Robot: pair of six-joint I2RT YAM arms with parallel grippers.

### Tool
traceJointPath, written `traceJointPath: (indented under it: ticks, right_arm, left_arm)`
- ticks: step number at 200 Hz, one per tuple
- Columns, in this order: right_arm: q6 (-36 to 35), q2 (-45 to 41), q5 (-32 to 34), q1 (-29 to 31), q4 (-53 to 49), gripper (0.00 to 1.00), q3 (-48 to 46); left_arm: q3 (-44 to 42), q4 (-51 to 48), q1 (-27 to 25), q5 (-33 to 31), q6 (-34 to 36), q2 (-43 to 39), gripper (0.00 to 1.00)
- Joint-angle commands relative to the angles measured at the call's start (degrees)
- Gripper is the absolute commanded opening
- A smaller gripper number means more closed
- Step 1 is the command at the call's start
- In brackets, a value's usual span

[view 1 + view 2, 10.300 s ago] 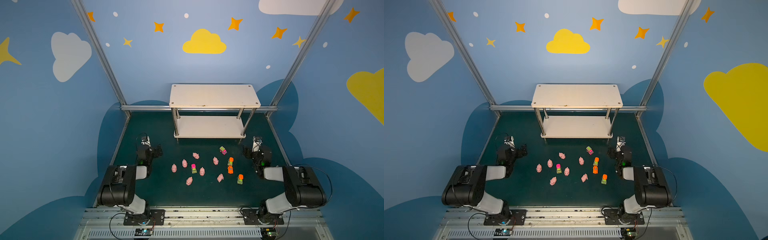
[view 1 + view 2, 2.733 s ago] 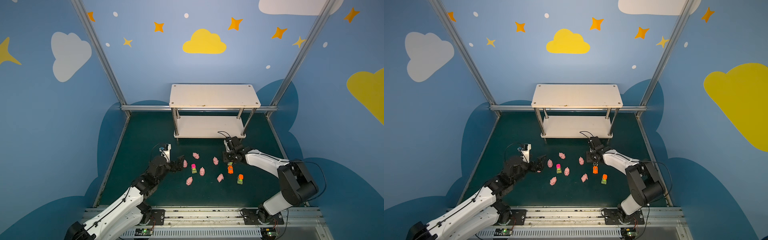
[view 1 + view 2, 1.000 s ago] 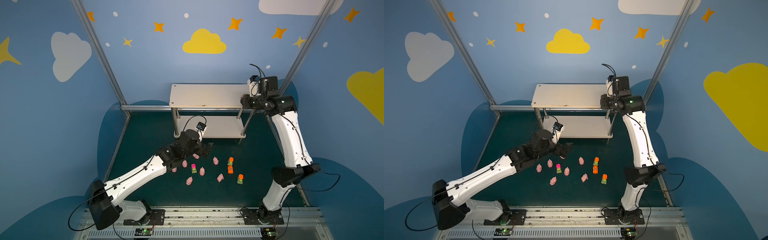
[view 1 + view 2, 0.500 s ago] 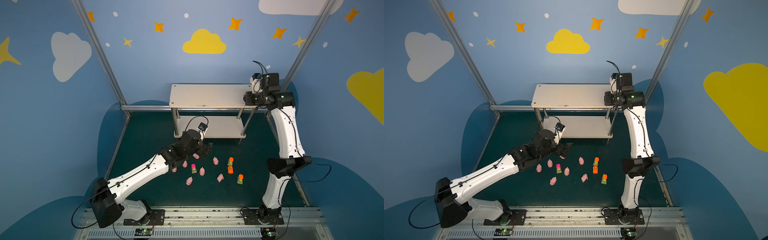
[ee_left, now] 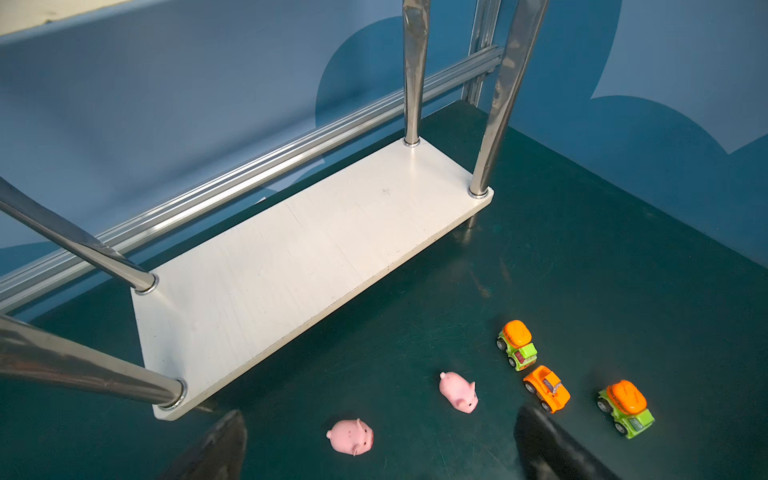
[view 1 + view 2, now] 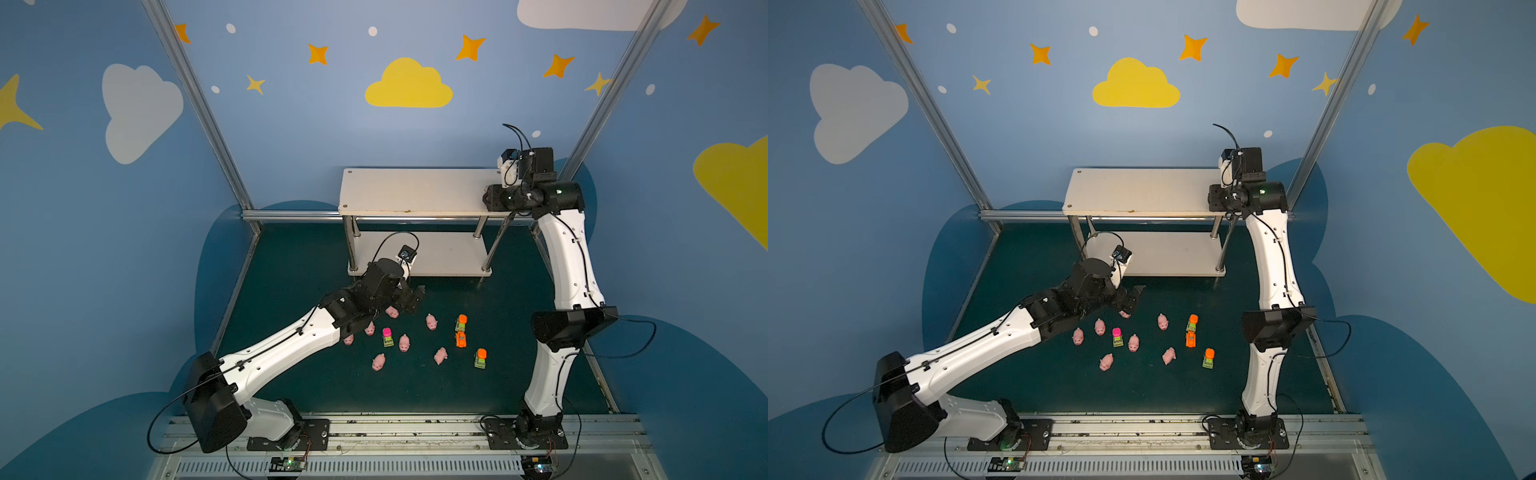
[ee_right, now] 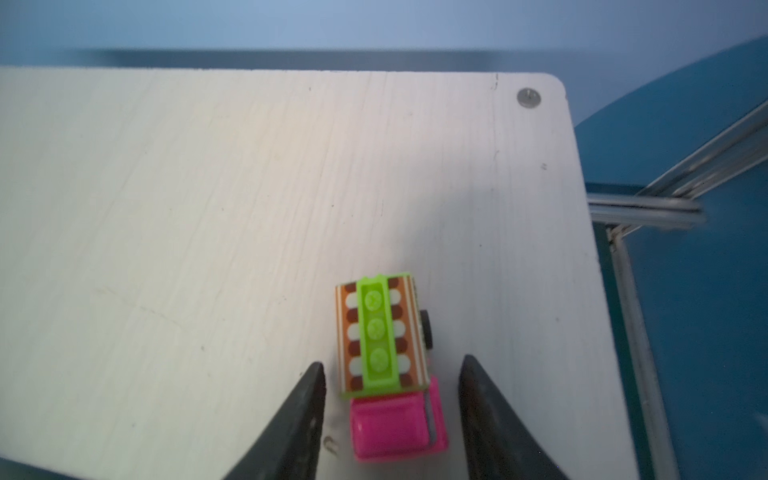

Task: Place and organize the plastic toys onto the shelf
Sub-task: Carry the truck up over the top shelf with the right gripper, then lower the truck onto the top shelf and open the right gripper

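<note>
Pink-and-green truck (image 7: 378, 332) stands free on the shelf (image 7: 208, 187); your right claw (image 7: 392, 360) just released it, first toy placed.

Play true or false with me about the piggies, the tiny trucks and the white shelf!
1. A pink and green truck sits on the shelf's top board. True.
2. The right fingers are squeezing that truck. False: they stand open on either side of it, with a gap on each side.
3. The shelf's lower board is full of toys. False: it is bare, and the pigs lie on the green mat.
4. The left fingers are wide open, high above the mat. True.
</note>
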Motion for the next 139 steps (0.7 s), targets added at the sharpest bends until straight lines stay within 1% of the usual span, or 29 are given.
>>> traceJointPath:
  ticks: [1,18,31,78,139]
  right_arm:
    - [-0.32,0.34,-0.72,-0.31,-0.80,0.61,0.94]
    - [-0.19,0.15,-0.42,-0.33,-0.61,0.63,0.81]
    - [-0.21,-0.12,-0.37,-0.33,-0.59,0.66,0.81]
    - [0.61,-1.13,-1.72,-0.33,0.13,0.69,-0.48]
    - [1.40,-5.02,-2.31,-0.33,2.12,0.72,-2.76]
  left_arm:
    - [1.98,-0.11,0.21,-0.47,0.62,0.34,1.00]
    - [1.93,-0.09,0.17,-0.55,0.45,0.24,1.00]
    - [1.83,-0.11,0.16,-0.81,0.44,0.16,1.00]
    - [1.72,-0.47,0.15,-1.43,0.36,-0.42,1.00]
    - [1.17,-0.98,0.21,-2.09,-0.15,-2.13,1.00]
